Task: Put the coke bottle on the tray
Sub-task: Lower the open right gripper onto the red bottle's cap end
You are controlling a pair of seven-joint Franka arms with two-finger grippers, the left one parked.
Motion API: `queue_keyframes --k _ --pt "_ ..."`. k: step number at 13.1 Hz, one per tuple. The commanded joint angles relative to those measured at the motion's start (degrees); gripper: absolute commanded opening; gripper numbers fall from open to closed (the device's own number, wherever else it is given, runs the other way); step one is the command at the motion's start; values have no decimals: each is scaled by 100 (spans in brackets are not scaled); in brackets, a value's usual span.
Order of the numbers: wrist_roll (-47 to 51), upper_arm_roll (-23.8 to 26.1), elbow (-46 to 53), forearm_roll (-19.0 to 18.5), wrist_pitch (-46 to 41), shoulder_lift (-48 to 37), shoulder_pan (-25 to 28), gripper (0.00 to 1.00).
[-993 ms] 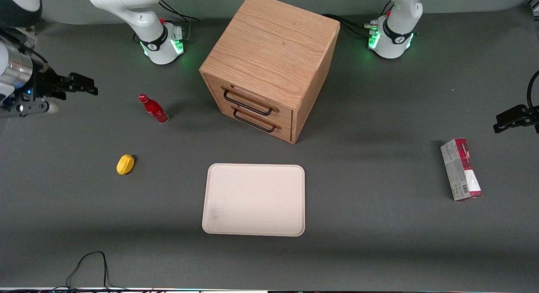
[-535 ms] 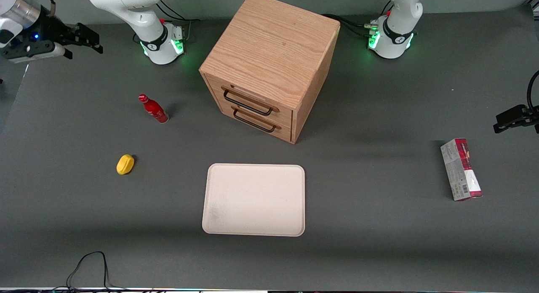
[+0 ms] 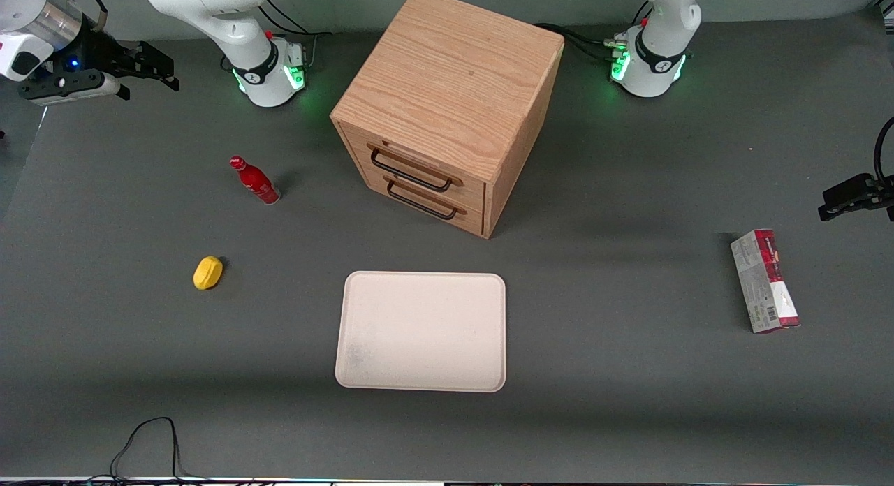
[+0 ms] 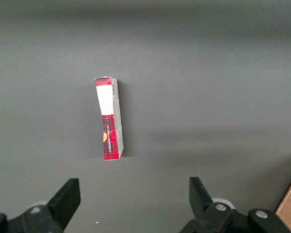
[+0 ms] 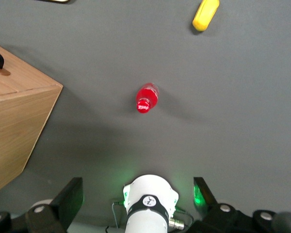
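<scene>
The coke bottle (image 3: 254, 181) is a small red bottle with a red cap, standing upright on the grey table beside the oak cabinet; the right wrist view looks down on the coke bottle (image 5: 146, 98) from above. The cream tray (image 3: 421, 330) lies flat, nearer the front camera than the cabinet, with nothing on it. My gripper (image 3: 159, 68) hangs high above the working arm's end of the table, well apart from the bottle and farther from the front camera. Its fingers (image 5: 70, 195) stand wide open with nothing between them.
An oak drawer cabinet (image 3: 447, 109) with two black handles stands mid-table. A yellow lemon-shaped lump (image 3: 207, 272) lies nearer the front camera than the bottle. A red and white carton (image 3: 764, 281) lies toward the parked arm's end. The working arm's white base (image 3: 269, 70) stands beside the gripper.
My gripper has swung away from the front camera over the last second, then edged a little toward the cabinet. The bottle, tray and other things have not moved.
</scene>
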Motion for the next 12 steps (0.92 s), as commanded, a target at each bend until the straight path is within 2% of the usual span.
queue_keyframes --k 1,6,12 --pt "151 -12 -445 -8 682 185 82 100" --pt "151 -12 -1729 -8 2238 159 187 100" --pt "151 -12 -2503 -16 3144 106 319 100"
